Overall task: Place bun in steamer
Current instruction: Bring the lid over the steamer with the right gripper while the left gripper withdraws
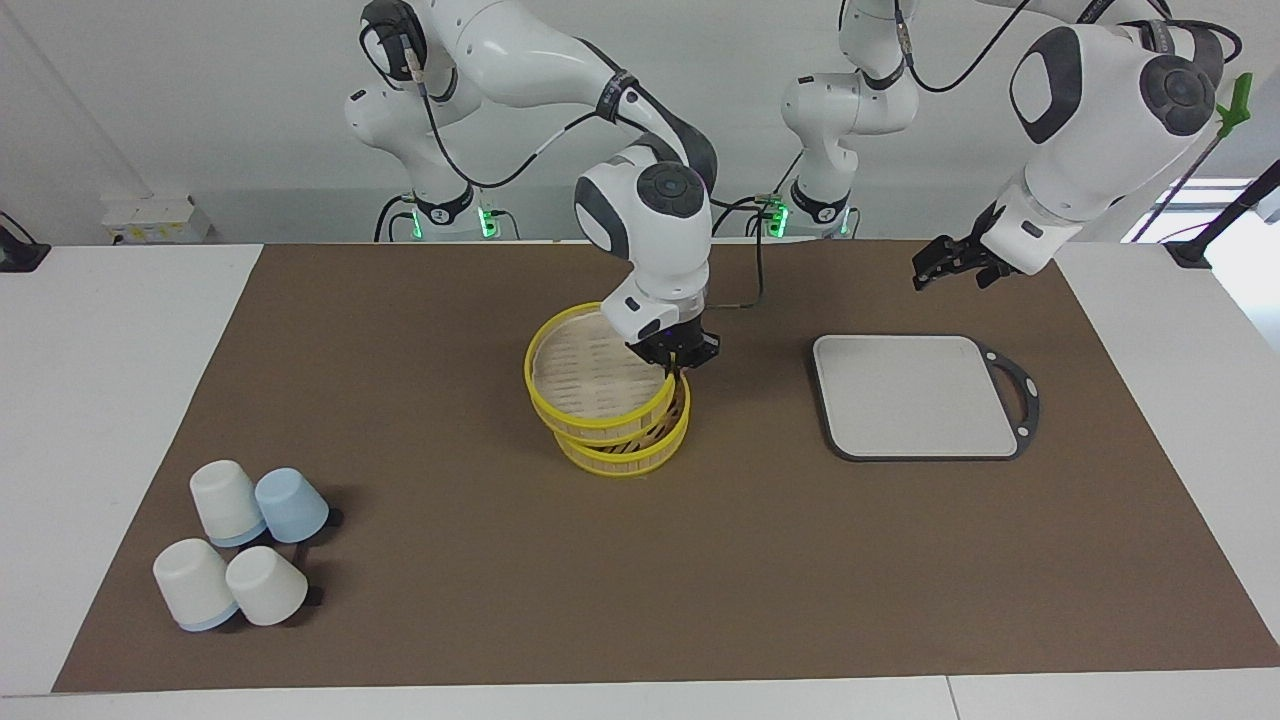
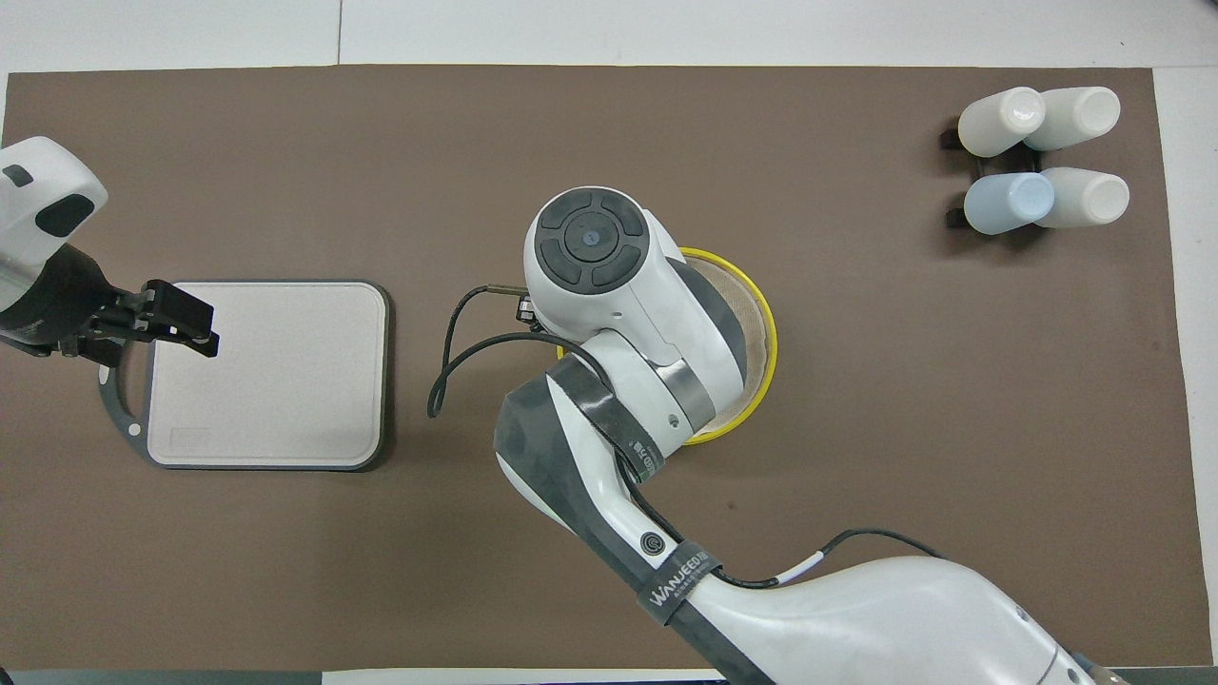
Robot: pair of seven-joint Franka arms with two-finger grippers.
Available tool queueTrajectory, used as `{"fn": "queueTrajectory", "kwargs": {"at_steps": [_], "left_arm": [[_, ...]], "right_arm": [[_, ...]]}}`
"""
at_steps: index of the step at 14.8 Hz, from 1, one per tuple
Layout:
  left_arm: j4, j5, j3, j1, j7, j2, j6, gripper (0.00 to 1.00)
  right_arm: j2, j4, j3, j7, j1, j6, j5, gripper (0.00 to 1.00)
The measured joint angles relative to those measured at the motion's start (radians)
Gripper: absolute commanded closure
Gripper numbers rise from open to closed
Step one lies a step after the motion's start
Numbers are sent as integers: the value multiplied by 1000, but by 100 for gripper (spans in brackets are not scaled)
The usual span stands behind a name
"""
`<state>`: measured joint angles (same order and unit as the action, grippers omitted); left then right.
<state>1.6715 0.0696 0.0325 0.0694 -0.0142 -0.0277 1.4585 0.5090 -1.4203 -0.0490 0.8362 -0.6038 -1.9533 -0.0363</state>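
Note:
The steamer's two yellow-rimmed tiers stand mid-table. The upper tier [image 1: 590, 375] lies almost squarely on the lower tier [image 1: 625, 460], shifted a little toward the right arm's end. My right gripper [image 1: 679, 374] is shut on the upper tier's rim at the side toward the left arm's end. The bun is hidden under the upper tier. In the overhead view the right arm covers most of the steamer [image 2: 761, 323] and its own gripper. My left gripper [image 1: 948, 268] waits open and empty in the air over the grey board's handle edge [image 2: 181, 328].
The grey square board [image 1: 915, 395] with a black handle ring lies toward the left arm's end [image 2: 266, 371]. Several upturned white and pale blue cups [image 1: 245, 555] cluster at the right arm's end, farther from the robots [image 2: 1042, 157].

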Motion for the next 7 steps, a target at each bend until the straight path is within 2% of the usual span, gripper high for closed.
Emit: {"fn": "queueTrajectory", "kwargs": {"at_steps": [5,7], "left_arm": [[47,0,-52,-76,56,41,6,0],[61,0,-61,-77,56,57,69,0]], "right_arm": [[32,26,0,0,-18,-31,0,100],[41,36,0,0,-34,-33,0,100]]}}
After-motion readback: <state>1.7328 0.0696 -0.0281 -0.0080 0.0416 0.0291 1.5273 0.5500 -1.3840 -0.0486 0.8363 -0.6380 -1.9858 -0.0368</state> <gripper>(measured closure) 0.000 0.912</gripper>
